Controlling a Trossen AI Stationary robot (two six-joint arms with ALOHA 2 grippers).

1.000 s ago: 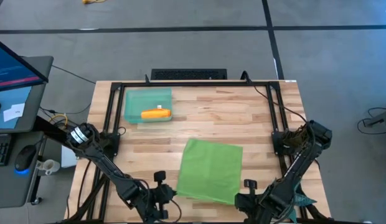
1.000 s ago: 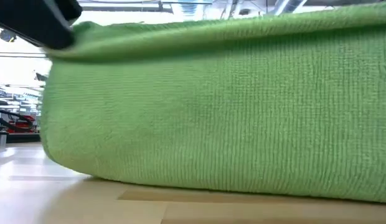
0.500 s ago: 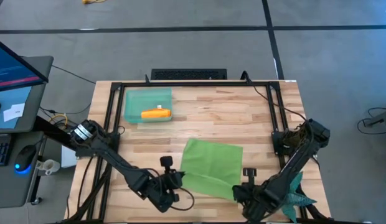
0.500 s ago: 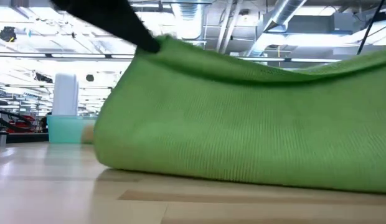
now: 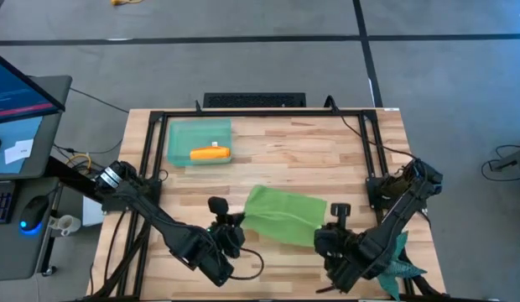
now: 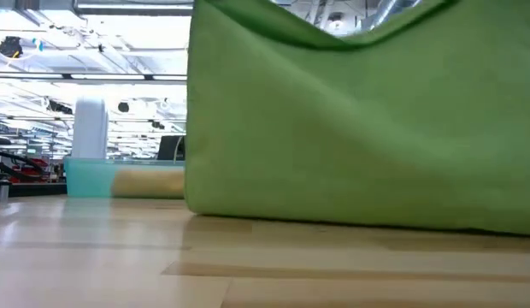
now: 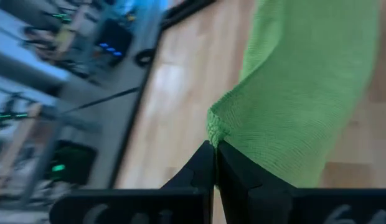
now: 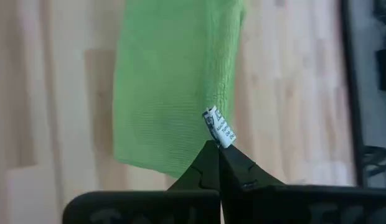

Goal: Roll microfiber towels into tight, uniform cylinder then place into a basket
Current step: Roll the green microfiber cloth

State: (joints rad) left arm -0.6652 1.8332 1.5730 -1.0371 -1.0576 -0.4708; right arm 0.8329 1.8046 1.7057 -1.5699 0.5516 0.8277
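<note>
Here the green towel [image 5: 281, 215] is being lifted, near corners pinched in the left hand [image 7: 215, 149] and right hand [image 8: 213, 149].

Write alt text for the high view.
Two dark arms lift the near edge of a lime green towel off a wooden table, the left end effector and right end effector each pinching a corner. A teal basket holds an orange roll.

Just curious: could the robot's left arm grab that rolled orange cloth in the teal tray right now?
Probably not yet: the left hand is shut on a corner of the lime green microfiber towel, though nothing blocks the way.
</note>
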